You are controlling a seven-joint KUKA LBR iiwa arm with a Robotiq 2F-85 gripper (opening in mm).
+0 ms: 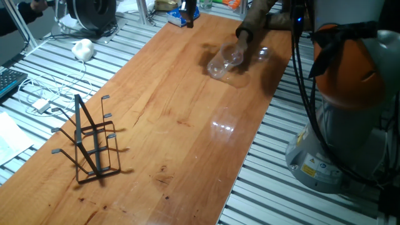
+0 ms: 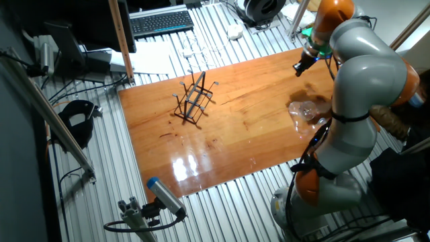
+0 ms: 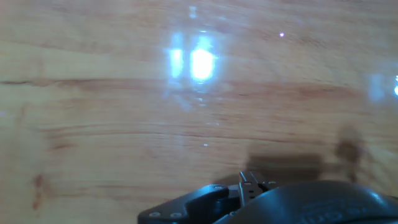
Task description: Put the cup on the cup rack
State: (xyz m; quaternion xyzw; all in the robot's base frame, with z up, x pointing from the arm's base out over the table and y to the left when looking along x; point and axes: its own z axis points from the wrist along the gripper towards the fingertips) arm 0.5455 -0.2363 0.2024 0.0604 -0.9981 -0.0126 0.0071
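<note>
On the wooden tabletop [image 1: 187,119] our cup [image 1: 225,61] lies tipped near the robot-side edge, far from the rack [image 1: 90,140]; the hand is shut.

My arm [image 2: 363,74] rose from its base at the table's edge, bent over at the elbow and reached back down. My gripper [image 2: 300,65] hung at its end, its jaws shut.
</note>
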